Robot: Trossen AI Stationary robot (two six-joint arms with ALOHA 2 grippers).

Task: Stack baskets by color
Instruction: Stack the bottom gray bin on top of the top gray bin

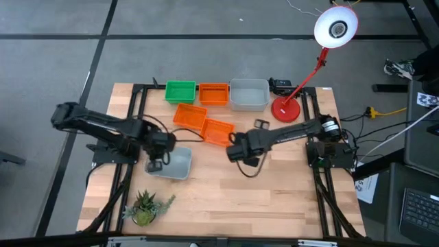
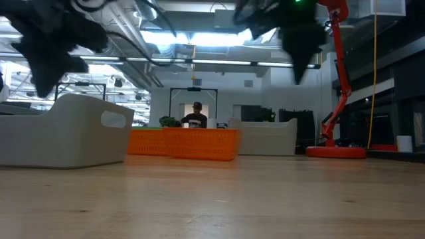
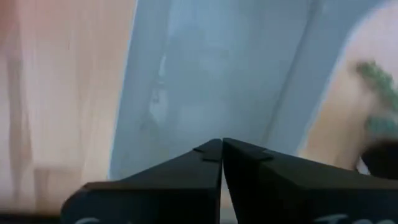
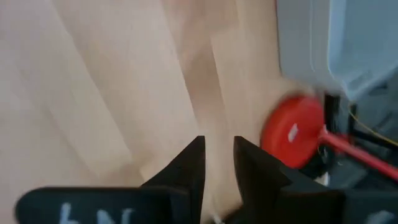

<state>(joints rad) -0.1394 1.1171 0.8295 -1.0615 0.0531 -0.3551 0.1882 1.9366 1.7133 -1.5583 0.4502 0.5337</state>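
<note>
A green basket [image 1: 180, 91], an orange basket [image 1: 213, 93] and a grey basket [image 1: 248, 94] stand in a row at the table's far side. Two more orange baskets [image 1: 190, 114] [image 1: 218, 130] sit side by side just in front of them. Another grey basket [image 1: 180, 165] [image 2: 66, 133] [image 3: 217, 74] rests on its bottom at the near left. My left gripper [image 1: 155, 165] [image 3: 222, 143] is shut and points down over this basket's left end. My right gripper [image 1: 235, 152] [image 4: 219, 149] hangs above bare table near the centre, its fingers slightly apart with nothing between them. My left gripper's shut fingers [image 3: 186, 168] point down from above at the left end of the grey basket. I cannot tell whether they touch it. The basket stands flat on the table.
A red lamp stands with its round base [image 1: 285, 110] [image 4: 292, 130] at the far right and its head [image 1: 336, 27] beyond the table. A small potted plant [image 1: 145, 206] sits at the near left corner. Bare wood lies along the near right side. A person [image 2: 196, 116] is far behind.
</note>
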